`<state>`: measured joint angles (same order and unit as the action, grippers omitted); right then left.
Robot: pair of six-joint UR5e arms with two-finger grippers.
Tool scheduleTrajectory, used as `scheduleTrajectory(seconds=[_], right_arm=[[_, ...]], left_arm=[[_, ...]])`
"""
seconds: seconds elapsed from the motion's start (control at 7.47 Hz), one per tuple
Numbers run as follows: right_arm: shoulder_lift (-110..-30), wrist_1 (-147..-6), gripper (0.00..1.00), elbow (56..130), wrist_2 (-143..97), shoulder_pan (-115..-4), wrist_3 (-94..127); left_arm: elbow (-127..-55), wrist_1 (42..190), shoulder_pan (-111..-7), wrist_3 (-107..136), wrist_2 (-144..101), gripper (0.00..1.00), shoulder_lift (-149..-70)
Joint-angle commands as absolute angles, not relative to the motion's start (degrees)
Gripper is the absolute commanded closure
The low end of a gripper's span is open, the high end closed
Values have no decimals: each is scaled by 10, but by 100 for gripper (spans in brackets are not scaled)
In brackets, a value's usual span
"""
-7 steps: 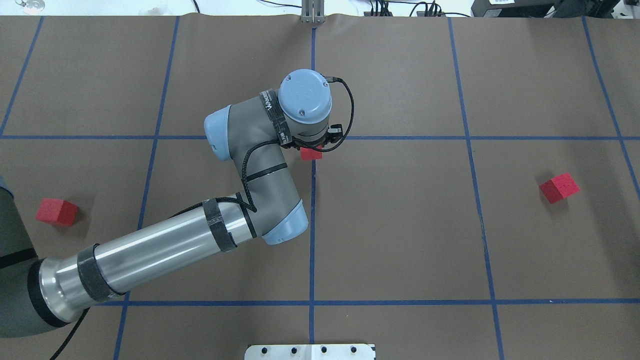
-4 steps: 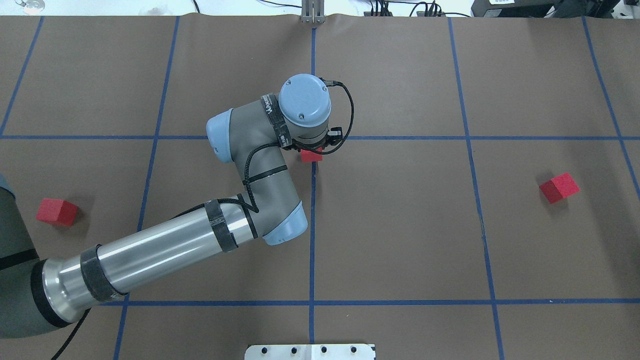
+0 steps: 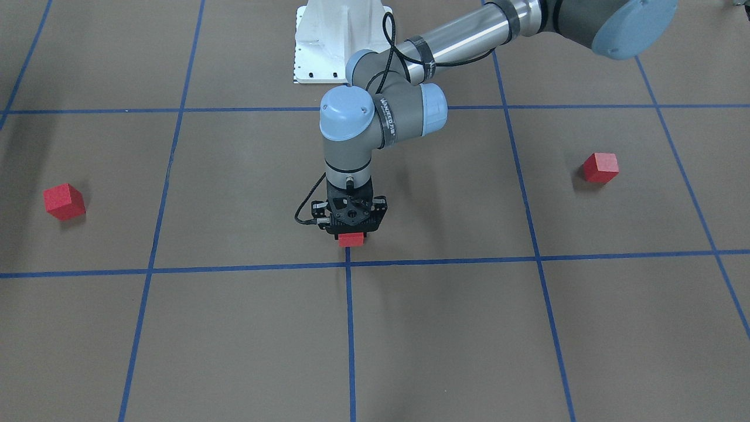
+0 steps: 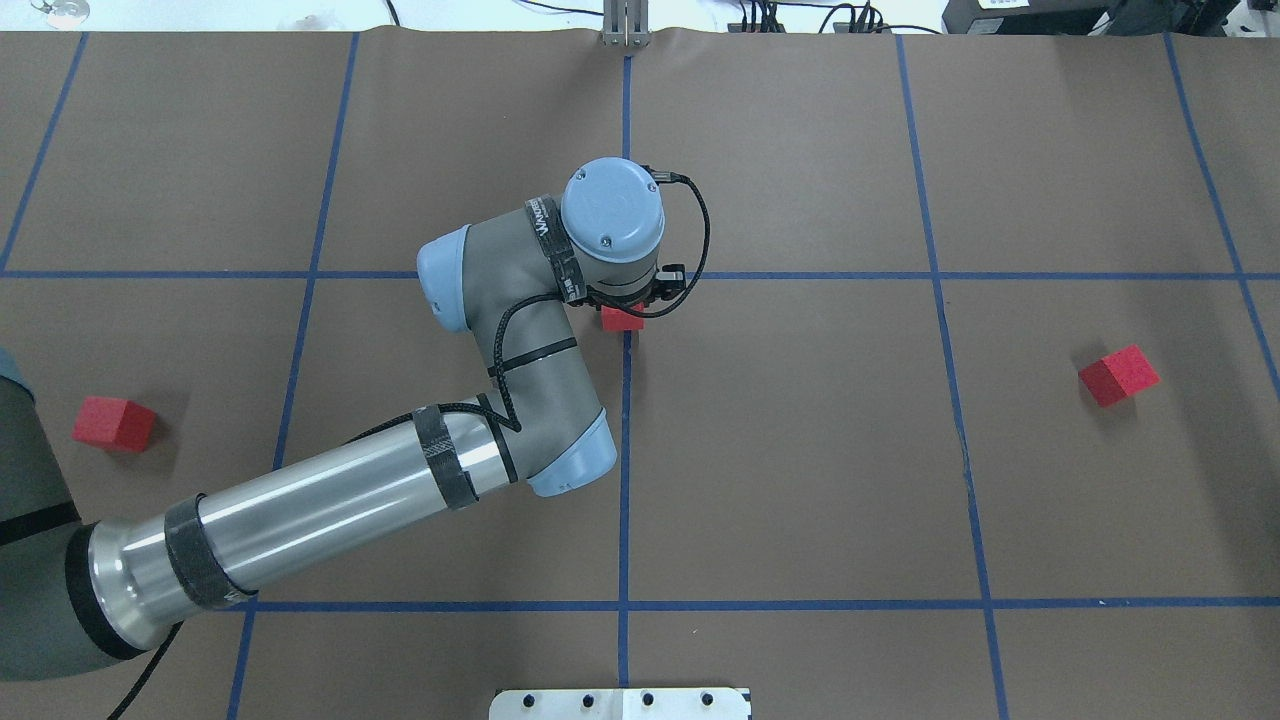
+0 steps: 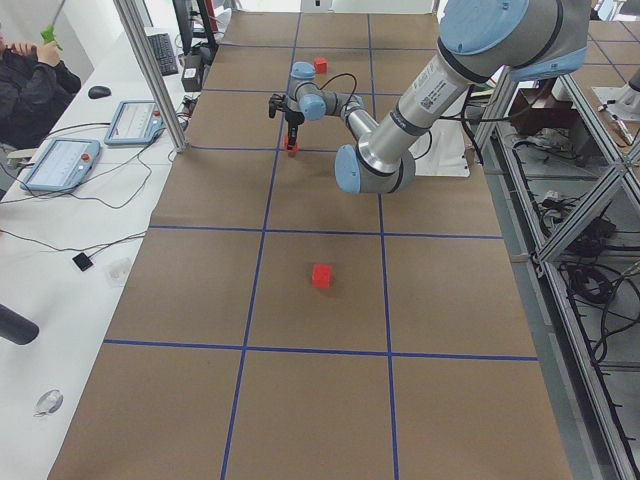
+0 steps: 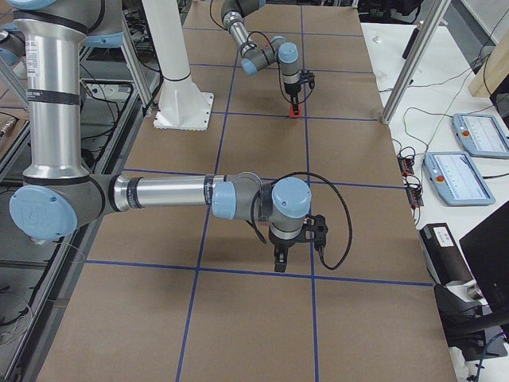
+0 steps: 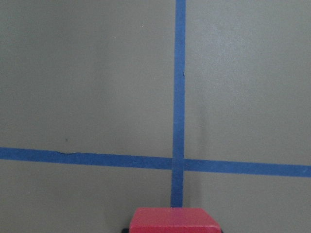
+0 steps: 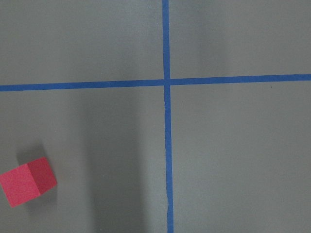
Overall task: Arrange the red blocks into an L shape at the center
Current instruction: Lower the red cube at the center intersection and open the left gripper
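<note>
A red block (image 3: 351, 239) is gripped by the left hand (image 3: 350, 233) mid-frame, just beside the center crossing (image 3: 347, 265), second red block (image 3: 64, 201) far left, third red block (image 3: 600, 167) far right, right hand (image 6: 278, 264) open and empty.

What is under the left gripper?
A red block, held by the left gripper, near the centre crossing. It rests on the table.

Overhead and front-facing cameras look down oppositely, sharing the center (image 3: 347, 265).
</note>
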<state>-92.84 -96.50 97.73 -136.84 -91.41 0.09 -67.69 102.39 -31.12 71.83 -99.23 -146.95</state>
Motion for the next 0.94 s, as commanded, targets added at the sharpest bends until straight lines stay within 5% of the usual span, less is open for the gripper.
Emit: scheduleTrajectory(seconds=[0.0,0.13,0.8], right_arm=[[-928,-965,1,977,-1368,-914,1],[-928,-965,1,977,-1368,-914,1],[-926,-962,1,1027,-1374,-912,5]], left_arm=[[-672,1024,-310,714,-992,38,-1470],[-670,1023,-310,674,-992,3,-1470],[-727,1014,-331,668,-998,1,-1464]])
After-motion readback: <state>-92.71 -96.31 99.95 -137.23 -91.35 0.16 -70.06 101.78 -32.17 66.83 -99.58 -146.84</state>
